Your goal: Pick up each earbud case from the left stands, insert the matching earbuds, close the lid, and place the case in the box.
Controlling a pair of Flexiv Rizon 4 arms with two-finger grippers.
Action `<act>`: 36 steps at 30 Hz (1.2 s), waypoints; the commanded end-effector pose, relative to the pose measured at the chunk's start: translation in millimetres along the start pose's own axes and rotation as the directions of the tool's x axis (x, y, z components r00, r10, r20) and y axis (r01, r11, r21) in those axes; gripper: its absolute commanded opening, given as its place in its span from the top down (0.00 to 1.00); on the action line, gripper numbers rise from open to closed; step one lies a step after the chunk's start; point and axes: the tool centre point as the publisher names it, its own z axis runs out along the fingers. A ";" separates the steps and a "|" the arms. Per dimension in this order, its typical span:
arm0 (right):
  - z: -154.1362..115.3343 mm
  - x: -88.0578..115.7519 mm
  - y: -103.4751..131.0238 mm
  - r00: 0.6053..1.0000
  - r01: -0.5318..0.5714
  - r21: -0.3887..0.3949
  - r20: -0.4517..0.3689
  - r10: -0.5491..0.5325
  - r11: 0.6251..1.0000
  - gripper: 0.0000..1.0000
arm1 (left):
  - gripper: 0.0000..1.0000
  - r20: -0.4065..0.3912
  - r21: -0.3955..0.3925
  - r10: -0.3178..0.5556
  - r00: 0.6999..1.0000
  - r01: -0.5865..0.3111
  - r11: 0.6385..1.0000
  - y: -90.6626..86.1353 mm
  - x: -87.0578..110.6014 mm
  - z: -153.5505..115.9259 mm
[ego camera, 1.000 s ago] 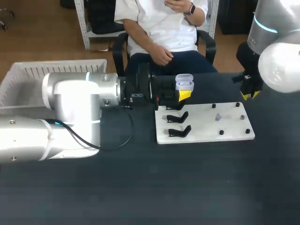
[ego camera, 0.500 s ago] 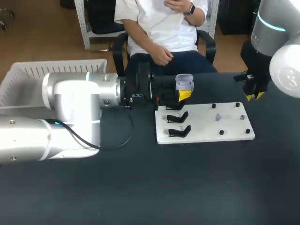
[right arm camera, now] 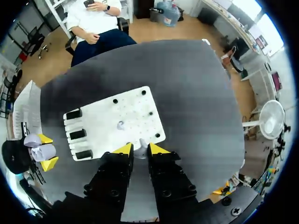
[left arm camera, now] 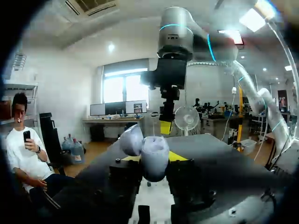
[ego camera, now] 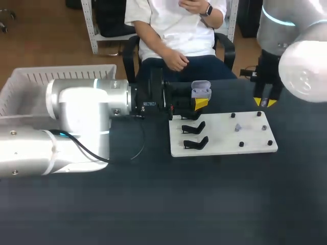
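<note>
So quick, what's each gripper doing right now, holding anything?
Left gripper: closed on a pale lilac plastic earbud case, lid open.
Right gripper: slightly open, holding a small lilac object.

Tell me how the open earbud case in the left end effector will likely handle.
The earbud case looks smooth and rounded, so it could slip or rotate in the left end effector. Its lid stands open, so a bump there would probably swing it shut. It looks small beside the end effector, so likely light.
</note>
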 end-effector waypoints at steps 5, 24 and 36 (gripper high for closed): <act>-6.4 9.1 -2.9 0.945 -0.324 0.030 0.050 0.322 0.946 1.00 | 1.00 0.006 -0.009 0.004 1.000 -0.004 1.000 -2.3 1.0 0.0; -49.0 17.5 55.9 0.967 -0.253 -0.024 -0.024 0.253 0.967 1.00 | 1.00 0.006 -0.009 0.004 1.000 -0.004 1.000 -2.3 1.0 0.0; -73.3 26.5 106.8 0.982 -0.179 -0.011 -0.061 0.178 0.984 1.00 | 1.00 0.006 -0.009 0.004 1.000 -0.004 1.000 -2.3 1.0 0.0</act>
